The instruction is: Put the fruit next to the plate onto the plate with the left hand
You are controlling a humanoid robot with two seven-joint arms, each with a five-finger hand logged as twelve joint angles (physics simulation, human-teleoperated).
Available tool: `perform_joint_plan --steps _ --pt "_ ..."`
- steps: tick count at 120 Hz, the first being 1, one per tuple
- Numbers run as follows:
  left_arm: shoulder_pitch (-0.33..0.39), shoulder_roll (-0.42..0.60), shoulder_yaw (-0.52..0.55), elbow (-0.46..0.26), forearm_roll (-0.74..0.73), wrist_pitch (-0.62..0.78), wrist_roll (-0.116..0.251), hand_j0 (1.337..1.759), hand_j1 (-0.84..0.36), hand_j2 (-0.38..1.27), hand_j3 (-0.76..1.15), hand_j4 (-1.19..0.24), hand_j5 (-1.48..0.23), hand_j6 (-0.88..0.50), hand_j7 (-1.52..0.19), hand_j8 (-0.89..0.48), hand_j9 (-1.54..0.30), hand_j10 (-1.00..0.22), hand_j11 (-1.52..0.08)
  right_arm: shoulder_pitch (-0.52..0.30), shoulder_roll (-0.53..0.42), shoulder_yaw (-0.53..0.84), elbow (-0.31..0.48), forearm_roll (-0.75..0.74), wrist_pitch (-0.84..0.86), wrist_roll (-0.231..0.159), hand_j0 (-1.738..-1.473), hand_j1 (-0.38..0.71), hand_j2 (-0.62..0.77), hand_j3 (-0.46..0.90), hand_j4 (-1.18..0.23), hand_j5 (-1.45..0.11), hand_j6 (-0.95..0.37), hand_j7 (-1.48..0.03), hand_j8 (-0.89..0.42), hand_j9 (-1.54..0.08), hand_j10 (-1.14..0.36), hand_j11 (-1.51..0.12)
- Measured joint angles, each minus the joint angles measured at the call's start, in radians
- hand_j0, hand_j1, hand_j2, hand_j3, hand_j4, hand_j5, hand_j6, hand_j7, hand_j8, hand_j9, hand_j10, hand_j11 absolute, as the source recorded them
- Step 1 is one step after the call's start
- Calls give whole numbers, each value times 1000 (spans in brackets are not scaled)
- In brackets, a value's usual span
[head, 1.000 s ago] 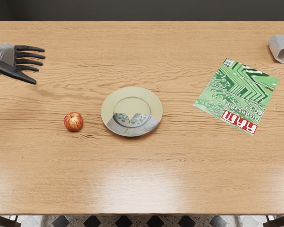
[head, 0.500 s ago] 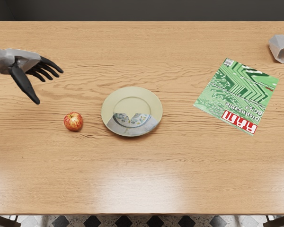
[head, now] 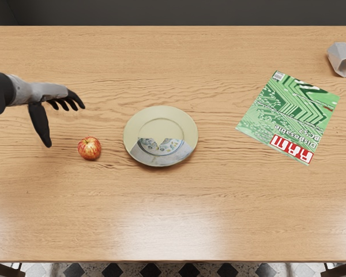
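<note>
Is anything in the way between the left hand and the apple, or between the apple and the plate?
Nothing visible: only bare tabletop separates the left hand from the apple, and the apple from the plate. The magazine lies well aside.

Apple (head: 89, 148): red, yellow flecks
Plate (head: 155, 120): pale cream, glossy
Magazine (head: 288, 114): green circuit pattern, red band
Table (head: 173, 219): light wood grain

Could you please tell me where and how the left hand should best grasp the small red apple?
Probably across the widest middle of the small red apple, from above-left: it is round, the open left hand hovers there, and the shiny round plate lies to its right.
</note>
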Motion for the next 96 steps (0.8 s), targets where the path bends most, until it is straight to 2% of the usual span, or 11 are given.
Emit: perform_joint_plan --steps 11,24,38,60,96 --pt "-95 -107 118 -36 -54 78 1 1658 54 51 0 -249 -321 -250 -321 -249 -321 -249 -321 0 0 0 0 0 0 0 -1658 -310 -7 0 -33 -43 -33 -43 -33 -43 -33 -43" --pt "-129 -192 222 -60 -122 163 6 1658 54 50 0 -248 -321 -249 -321 -248 -321 -248 -321 0 0 0 0 0 0 0 -1658 -310 -7 0 -33 -43 -33 -43 -33 -43 -33 -43" --pt "-129 -269 282 -69 -158 258 20 1658 53 50 0 -248 -321 -248 -321 -248 -321 -248 -321 0 0 0 0 0 0 0 -1658 -310 -7 0 -33 -43 -33 -43 -33 -43 -33 -43" --pt "-109 -347 314 -73 -179 398 34 1658 52 50 0 -248 -322 -249 -322 -248 -322 -248 -322 0 0 0 0 0 0 -1 -1658 -310 -7 0 -33 -43 -33 -43 -33 -43 -33 -43" --pt "-38 -457 320 -37 -228 492 38 1658 51 50 0 -249 -324 -250 -324 -250 -324 -249 -324 0 0 0 0 0 0 0 -1658 -310 -7 0 -33 -43 -33 -43 -33 -43 -33 -43"
